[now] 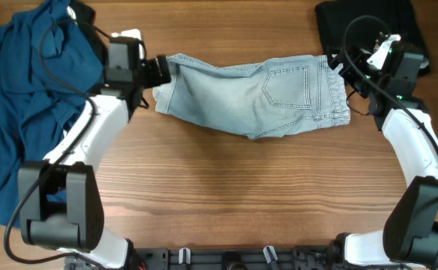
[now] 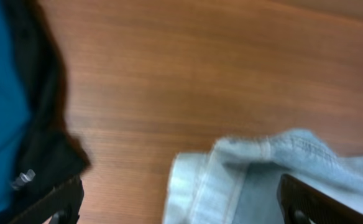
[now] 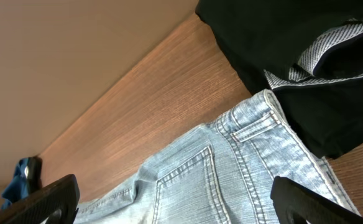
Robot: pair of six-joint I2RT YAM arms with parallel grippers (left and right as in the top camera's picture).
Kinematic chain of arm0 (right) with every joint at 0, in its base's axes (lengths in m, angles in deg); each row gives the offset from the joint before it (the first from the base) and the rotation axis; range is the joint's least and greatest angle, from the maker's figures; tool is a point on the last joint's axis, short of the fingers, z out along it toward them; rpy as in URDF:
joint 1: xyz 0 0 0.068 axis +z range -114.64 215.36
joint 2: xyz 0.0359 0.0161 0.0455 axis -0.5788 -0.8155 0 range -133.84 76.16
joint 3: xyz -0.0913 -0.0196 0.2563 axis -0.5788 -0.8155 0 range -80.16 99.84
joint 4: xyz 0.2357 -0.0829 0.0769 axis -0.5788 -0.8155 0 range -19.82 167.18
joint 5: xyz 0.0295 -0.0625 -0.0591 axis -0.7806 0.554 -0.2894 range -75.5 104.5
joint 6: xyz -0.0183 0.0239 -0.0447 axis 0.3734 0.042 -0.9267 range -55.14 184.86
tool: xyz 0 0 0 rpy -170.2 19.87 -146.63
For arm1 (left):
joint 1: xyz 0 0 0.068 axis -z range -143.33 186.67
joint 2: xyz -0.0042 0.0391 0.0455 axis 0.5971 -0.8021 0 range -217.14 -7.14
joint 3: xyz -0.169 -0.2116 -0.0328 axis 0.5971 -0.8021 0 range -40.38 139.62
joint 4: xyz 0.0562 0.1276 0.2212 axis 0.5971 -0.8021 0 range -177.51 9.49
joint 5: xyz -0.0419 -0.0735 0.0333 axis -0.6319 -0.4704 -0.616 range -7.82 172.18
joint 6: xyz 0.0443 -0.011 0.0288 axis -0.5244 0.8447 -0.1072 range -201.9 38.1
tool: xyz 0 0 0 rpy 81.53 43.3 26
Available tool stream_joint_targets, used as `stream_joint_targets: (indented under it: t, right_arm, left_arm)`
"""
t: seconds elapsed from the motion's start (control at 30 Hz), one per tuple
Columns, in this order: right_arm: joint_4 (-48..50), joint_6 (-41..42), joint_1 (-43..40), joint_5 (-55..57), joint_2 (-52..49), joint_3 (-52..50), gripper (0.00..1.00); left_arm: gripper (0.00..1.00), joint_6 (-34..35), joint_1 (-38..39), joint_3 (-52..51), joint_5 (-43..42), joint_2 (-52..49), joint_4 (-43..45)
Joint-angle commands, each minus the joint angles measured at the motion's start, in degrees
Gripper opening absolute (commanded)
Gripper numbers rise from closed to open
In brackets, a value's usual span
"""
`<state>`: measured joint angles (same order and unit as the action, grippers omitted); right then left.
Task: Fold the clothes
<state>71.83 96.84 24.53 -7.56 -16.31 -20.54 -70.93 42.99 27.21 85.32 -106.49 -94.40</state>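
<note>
Light blue denim shorts (image 1: pixel 256 96) lie flat across the upper middle of the table, folded, back pocket up. My left gripper (image 1: pixel 166 69) is open at the shorts' left hem (image 2: pixel 256 180); its fingers are well above the cloth edge. My right gripper (image 1: pixel 342 69) is open at the waistband end (image 3: pixel 231 174), with its fingers wide above the waistband edge. A blue garment (image 1: pixel 24 90) is heaped at the far left. A black garment (image 1: pixel 365 26) lies at the top right, also in the right wrist view (image 3: pixel 293 50).
The blue garment (image 2: pixel 1 106) and a dark edge beside it sit close to the left gripper. The wooden table (image 1: pixel 241 195) stretches in front of the shorts. Cables run along both arms.
</note>
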Motion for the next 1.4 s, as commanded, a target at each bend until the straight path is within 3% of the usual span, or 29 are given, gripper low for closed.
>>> stream_joint_targets:
  t: [0.0,0.13,0.27,0.33,0.4,0.43,0.53,0.67,0.77,0.83,0.9,0.93,1.03,1.17,1.23,1.3,1.33,1.37]
  right_arm:
    - [-7.17,-3.17,-0.37,0.13,0.55,1.09,1.0]
    - [-20.02,-9.55,-0.37,1.57,0.55,1.07,1.0]
    - [-30.18,-8.87,-0.37,13.0,0.55,1.03,1.0]
    - [-31.82,-9.16,-0.37,14.56,0.55,1.03,1.0]
    - [-31.82,-9.38,-0.37,14.32,0.55,1.03,1.0]
    - [-31.82,-9.38,-0.37,14.1,0.55,1.03,0.99]
    - [-32.06,-9.49,-0.37,13.05,0.55,1.03,0.99]
    - [-32.68,-9.46,-0.37,13.07,0.55,1.03,0.99]
    - [-33.07,-9.49,-0.37,13.09,0.55,1.03,0.99]
    - [-33.07,-9.49,-0.37,13.09,0.55,1.03,1.0]
    - [-33.11,-9.46,-0.37,13.07,0.55,1.03,0.99]
    - [-33.24,-9.49,-0.37,13.09,0.55,1.03,0.99]
    - [-33.29,-9.6,-0.37,13.11,0.55,1.03,1.0]
    - [-33.22,-10.97,-0.37,13.11,0.52,1.03,0.93]
    - [-33.27,-10.95,-0.37,13.09,0.52,1.03,0.92]
    - [-33.83,-10.97,-0.37,13.09,0.52,1.03,0.92]
    - [-34.36,-11.02,-0.37,13.31,0.52,1.03,0.92]
    - [-34.67,-11.04,-0.37,13.77,0.52,1.03,0.92]
  left_arm:
    - [1.0,-0.28,-0.61,3.3,-4.44,0.02,-8.28]
    - [1.0,-0.33,-0.55,2.82,-13.81,-1.46,-14.56]
    - [0.99,-0.33,-0.55,1.99,-17.68,-5.51,-14.91]
    - [0.89,-0.31,-0.55,1.99,-20.33,-7.56,-15.19]
    - [0.72,-0.28,-0.55,1.99,-20.02,-9.29,-15.32]
    - [0.73,-0.28,-0.55,1.99,-19.26,-9.99,-15.13]
    - [0.95,-0.31,-0.55,1.99,-16.52,-11.56,-12.17]
    - [0.99,-0.28,-0.55,1.99,-16.11,-12.57,-8.39]
    - [0.89,-0.26,-0.5,1.99,-16.13,-14.93,-7.21]
    - [0.8,-0.26,-0.2,1.99,-16.28,-16.0,-6.91]
    - [0.61,-0.33,0.37,1.99,-17.27,-16.2,-7.06]
    - [0.13,-0.87,0.59,2.08,-18.86,-16.0,-8.2]
    - [0.04,-1.07,-0.59,3.93,-20.13,-12.79,-16.57]
    - [0.07,-1.18,-5.62,14.84,-20.04,-5.97,-41.35]
    - [0.25,-1.18,-7.89,18.14,-20.04,-4.07,-49.24]
    - [0.32,-1.16,-9.44,18.32,-20.04,-3.39,-55.39]
    - [0.73,-1.16,-9.9,18.29,-20.04,-3.41,-58.95]
    - [1.0,-1.18,-10.05,18.29,-20.02,-3.63,-61.77]
